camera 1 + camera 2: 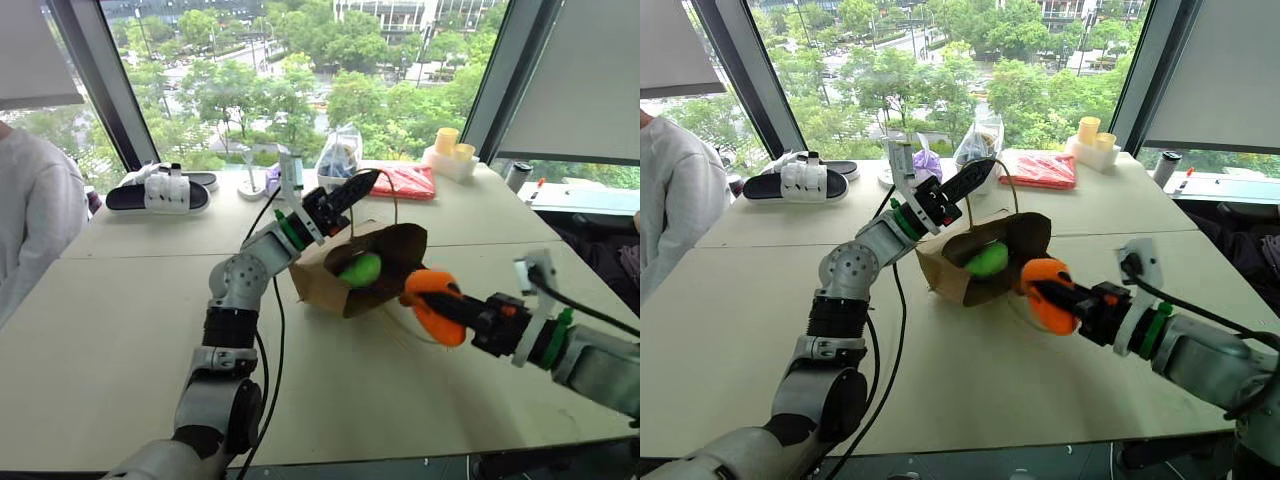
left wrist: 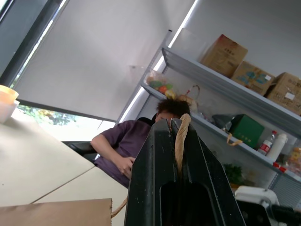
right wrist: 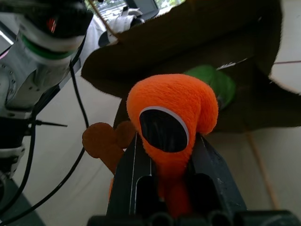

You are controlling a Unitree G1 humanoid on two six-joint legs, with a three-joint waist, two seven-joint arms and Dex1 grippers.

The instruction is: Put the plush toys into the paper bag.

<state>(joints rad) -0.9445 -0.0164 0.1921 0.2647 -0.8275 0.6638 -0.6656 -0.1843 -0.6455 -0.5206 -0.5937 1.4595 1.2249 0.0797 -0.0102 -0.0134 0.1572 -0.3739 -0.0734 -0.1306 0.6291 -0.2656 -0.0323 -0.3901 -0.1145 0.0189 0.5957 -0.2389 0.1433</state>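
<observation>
Right eye view: the right gripper (image 1: 1052,292) clamps the orange toy (image 1: 1043,296) just before the bag's (image 1: 958,276) mouth. The green toy (image 1: 987,260) lies inside. Beyond, the left gripper (image 1: 978,176), shut, pinches the bag's cord handle (image 2: 181,141).

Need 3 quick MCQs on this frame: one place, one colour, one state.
1. Where is the green plush toy?
A. inside the paper bag
B. on the sandals
C. in the left gripper

2. What colour is the toy in the right gripper?
A. purple
B. orange
C. white

3. What is the left gripper shut on?
A. a cup
B. nothing
C. the bag's cord handle

Answers: 1 A, green shows in the bag's mouth. 2 B, the orange plush toy sits between the fingers. 3 C, the cord runs between the closed fingers.
</observation>
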